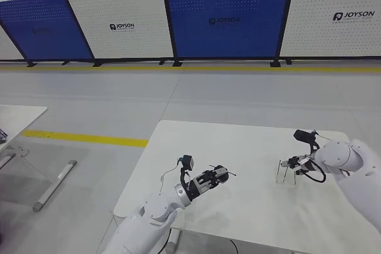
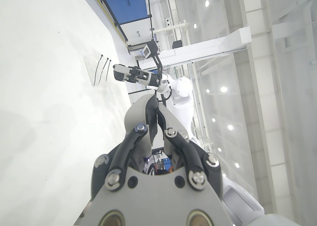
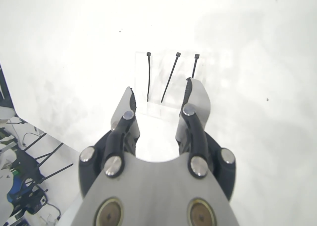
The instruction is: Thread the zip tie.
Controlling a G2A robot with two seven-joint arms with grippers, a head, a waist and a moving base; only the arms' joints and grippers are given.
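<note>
Three black zip ties stand in a clear holder on the white table. My right gripper hovers open just in front of them, and one fingertip hides the lower part of the third tie. From above, the right gripper sits over the holder at the table's right. My left gripper is shut near the table's middle, a little to the left. In the top view a thin black zip tie sticks out across the tips of the left gripper.
The left wrist view looks across the table to the right gripper and the zip ties. The table's front edge lies close under the left arm. Bare tabletop separates the two grippers. A second table stands far left.
</note>
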